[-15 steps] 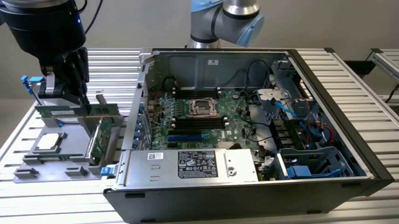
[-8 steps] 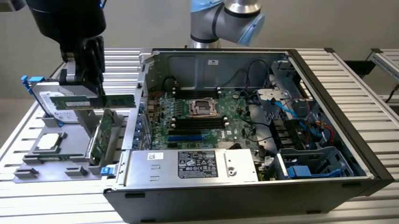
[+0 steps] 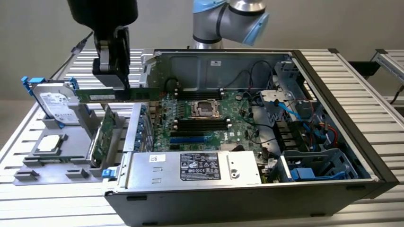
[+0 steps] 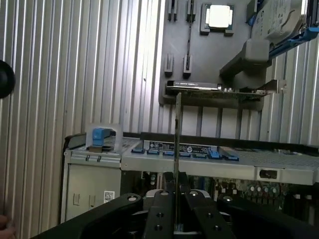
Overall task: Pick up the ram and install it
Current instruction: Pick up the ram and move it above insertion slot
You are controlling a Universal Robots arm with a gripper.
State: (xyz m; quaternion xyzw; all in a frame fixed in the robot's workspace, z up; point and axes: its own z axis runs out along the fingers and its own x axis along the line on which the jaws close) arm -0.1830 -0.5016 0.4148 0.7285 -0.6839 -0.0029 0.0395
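Note:
The ram [image 3: 120, 95], a thin green stick, hangs level in the air above the gap between the grey parts tray [image 3: 38, 165] and the open computer case [image 3: 334, 118]. My gripper [image 3: 118, 89] is shut on its middle from above. In the wrist view the ram [image 4: 178, 139] appears edge-on as a thin line running out from between my fingers [image 4: 162, 204], with the gripper [image 4: 178, 199] clamped on it. The motherboard's black memory slots [image 3: 200, 124] lie inside the case, toward the exterior view's right of the stick.
A hard drive [image 3: 57, 101] with blue rails, a green expansion card [image 3: 104, 137] and a processor [image 3: 50, 144] sit on the tray. A power supply [image 3: 196, 168] fills the case's near side, cables and drive bays [image 3: 303, 127] its right. The arm's base [image 3: 227, 19] stands behind.

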